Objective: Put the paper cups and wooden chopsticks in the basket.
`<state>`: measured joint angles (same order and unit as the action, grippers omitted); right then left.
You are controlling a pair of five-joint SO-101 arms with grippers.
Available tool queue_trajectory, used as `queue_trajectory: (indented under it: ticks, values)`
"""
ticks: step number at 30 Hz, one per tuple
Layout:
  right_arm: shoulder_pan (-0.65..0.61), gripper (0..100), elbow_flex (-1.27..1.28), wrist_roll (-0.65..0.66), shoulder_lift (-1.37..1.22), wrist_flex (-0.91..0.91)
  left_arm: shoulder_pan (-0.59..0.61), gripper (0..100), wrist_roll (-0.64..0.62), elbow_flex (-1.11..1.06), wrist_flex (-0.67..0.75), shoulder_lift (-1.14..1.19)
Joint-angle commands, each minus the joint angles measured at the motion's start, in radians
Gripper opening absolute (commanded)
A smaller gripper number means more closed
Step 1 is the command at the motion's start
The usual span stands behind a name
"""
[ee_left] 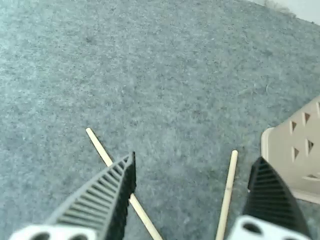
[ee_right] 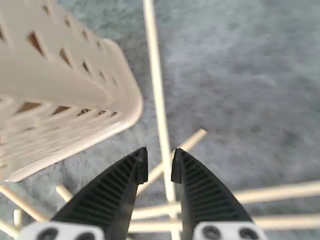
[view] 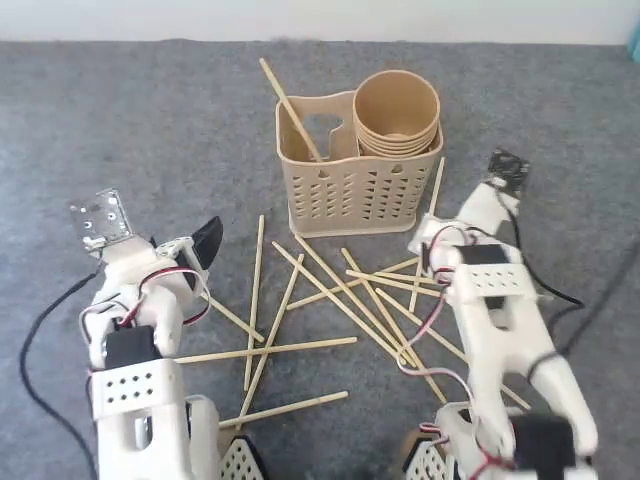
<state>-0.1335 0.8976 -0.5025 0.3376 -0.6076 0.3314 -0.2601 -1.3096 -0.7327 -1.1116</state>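
The beige slotted basket (view: 350, 190) stands at the back middle of the grey carpet. A stack of paper cups (view: 396, 110) fills its right compartment, and one chopstick (view: 290, 108) leans in the left one. Several wooden chopsticks (view: 330, 290) lie scattered in front of it. My left gripper (ee_left: 196, 159) is open well above the carpet left of the basket (ee_left: 295, 150), with a chopstick (ee_left: 227, 192) lying between its fingers and another (ee_left: 102, 150) by one finger. My right gripper (ee_right: 158, 152) is part open and empty, near the basket's (ee_right: 65, 95) front right corner, over a chopstick (ee_right: 156, 85).
The left arm (view: 135, 340) fills the front left and the right arm (view: 490, 300) the front right, partly over the chopstick pile. Bare carpet (view: 120, 130) spreads left of the basket and behind it.
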Motion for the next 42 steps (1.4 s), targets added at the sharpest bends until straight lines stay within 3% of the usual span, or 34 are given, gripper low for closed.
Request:
queue_trajectory:
  ticks: [1,15,19,24,29,35,42]
  values:
    - [-0.028,9.5,-0.015,-0.014,-0.168,0.197,0.006,34,-0.009,-0.001,0.029,-0.02]
    - [-0.019,9.0,-0.216,-0.012,-0.403,0.076,0.006,34,-0.009,-0.002,0.029,-0.018]
    - [-0.01,0.0,-0.219,-0.012,-0.406,0.076,0.006,34,-0.011,-0.004,0.029,-0.017]
    - [0.054,0.8,-0.221,-0.012,-0.387,0.027,0.006,34,-0.009,-0.03,0.074,-0.023]
    - [0.16,0.7,-0.219,-0.012,-0.229,-0.101,0.006,34,-0.012,-0.035,0.084,-0.023]
    - [0.262,0.7,-0.219,0.032,0.136,-0.189,-0.012,34,-0.011,-0.035,0.081,-0.02]
    - [0.272,0.7,-0.213,0.054,0.615,-0.197,-0.092,34,0.02,-0.044,0.035,-0.025]
